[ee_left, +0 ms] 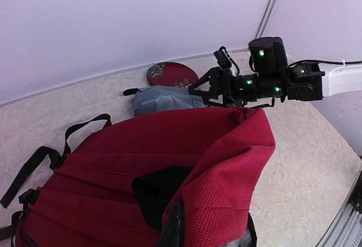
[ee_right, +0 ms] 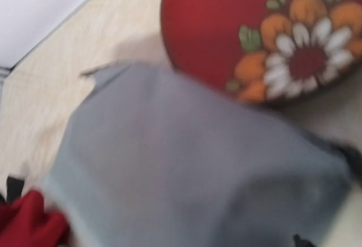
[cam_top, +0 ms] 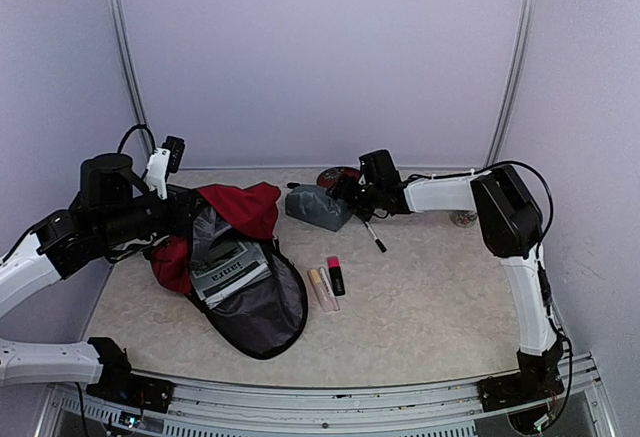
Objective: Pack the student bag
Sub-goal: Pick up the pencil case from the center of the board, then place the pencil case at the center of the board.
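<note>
Top view first: your large dark red soft fabric backpack, the student bag [cam_top: 270,302], lies at 9 o'clock on the pale marbled desk [cam_top: 430,297], mouth wide open and dark grey lining showing. Flat grey-and-white books [cam_top: 228,269], or something like them, already sit inside, so packing is under way. The left fingers [cam_top: 198,205] hold the red flap up at the bag's 12 o'clock. Outside the bag, at its 3 o'clock, lie three short marker pens [cam_top: 326,283]. A small grey zip pouch [cam_top: 316,207] sits at the desk's 12 o'clock, with a round red flowered disc [cam_top: 335,174] behind it and a slim black pen [cam_top: 374,236] at the pouch's 4 o'clock. Your right fingers [cam_top: 342,195] hang right over the pouch.

Left wrist view: one dark finger shows at 6 o'clock with red flap fabric folded around it. I read that as pinching the flap, though the second finger is hidden. Beyond the flap, the right fingers [ee_left: 210,87] are at the pouch [ee_left: 164,99]. You cannot tell here whether they are spread or pressed together.

Right wrist view: blurred. The grey pouch [ee_right: 192,162] fills the frame, the flowered disc [ee_right: 266,38] is at 1 o'clock, and the fingers aren't clearly visible.

My read: the books are in, while the pouch, markers and pen are left, and the pouch looks next.
</note>
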